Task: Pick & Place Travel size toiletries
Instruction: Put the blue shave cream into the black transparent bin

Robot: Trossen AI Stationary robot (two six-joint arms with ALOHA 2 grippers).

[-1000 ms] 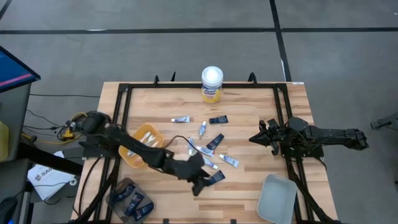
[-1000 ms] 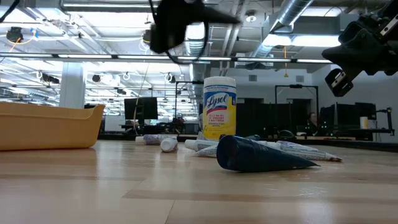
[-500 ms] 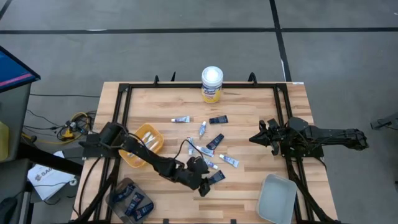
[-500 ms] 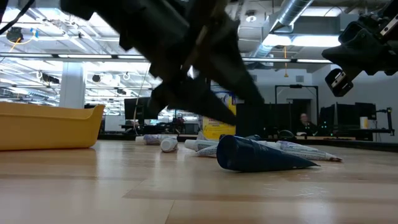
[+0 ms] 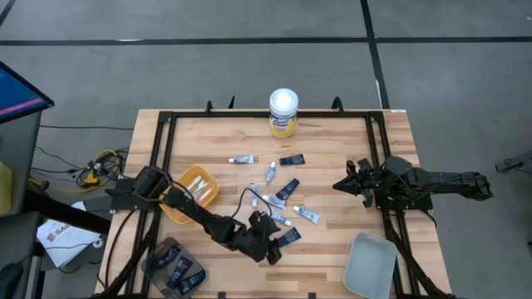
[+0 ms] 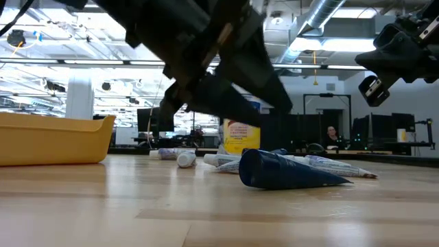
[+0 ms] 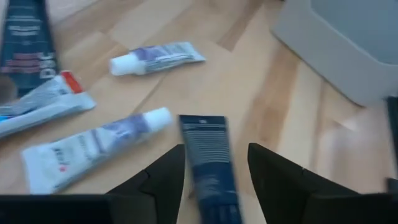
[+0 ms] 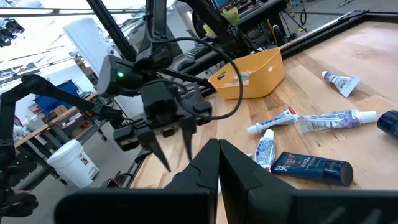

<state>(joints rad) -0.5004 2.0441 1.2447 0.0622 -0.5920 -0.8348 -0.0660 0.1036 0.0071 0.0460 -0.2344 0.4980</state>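
Stock on your tabletop [image 5: 332,149], current count: one yellow tray [image 5: 193,189] on the left with a few pale items already in it, too small to name; one dark bin [image 5: 176,267] at the near left corner holding several dark tubes; one grey tray [image 5: 370,262] at the near right, which looks empty. Still loose in the middle: a scatter of white tubes [image 5: 243,159] and navy tubes [image 5: 292,160], roughly eight or nine pieces. The yellow canister [image 5: 283,113] stands at the far edge, not part of your lot. Your left claw [image 5: 268,247] hangs low over the nearest navy tube [image 7: 208,163], fingers [image 7: 166,179] parted to either side of it, not yet gripping. Your right claw [image 8: 217,163] waits closed and empty at the right side of the tabletop. Judged status: sorting under way, most of the loose stock outstanding.
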